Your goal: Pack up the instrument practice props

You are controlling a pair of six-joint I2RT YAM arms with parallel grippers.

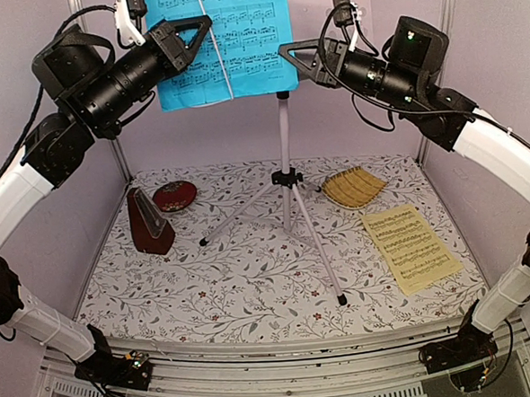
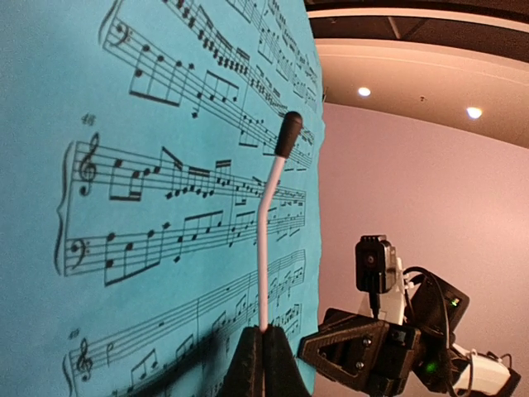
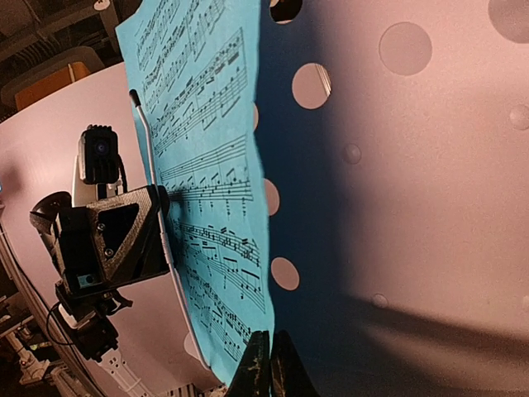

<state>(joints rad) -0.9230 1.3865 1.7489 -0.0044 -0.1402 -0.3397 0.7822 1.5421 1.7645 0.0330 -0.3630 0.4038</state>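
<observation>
The music stand (image 1: 284, 134) stands mid-tabletop (image 1: 253, 298) towards the far side, with the blue music sheet (image 1: 246, 29) on its desk. Both arms reach up to it from either side.

The overhead view shows only that the left pincer (image 1: 202, 24) is on the sheet's left part and the right pincer (image 1: 285, 51) at its right edge. The left wrist view adds that the left pincer is pressed together on the white retaining wire (image 2: 263, 248), which has a black tip and crosses the printed staves. The right wrist view shows the right pincer (image 3: 269, 364) pinching the sheet's right edge, with the perforated desk (image 3: 397, 165) bare beside it.

Only the overhead view shows the rest. The metronome (image 1: 148, 222) is upright at the left, just beside a dark red disc (image 1: 175, 196). The pale-yellow music sheet (image 1: 410, 248) lies flat at the right, near a woven yellow mat (image 1: 354, 188).
</observation>
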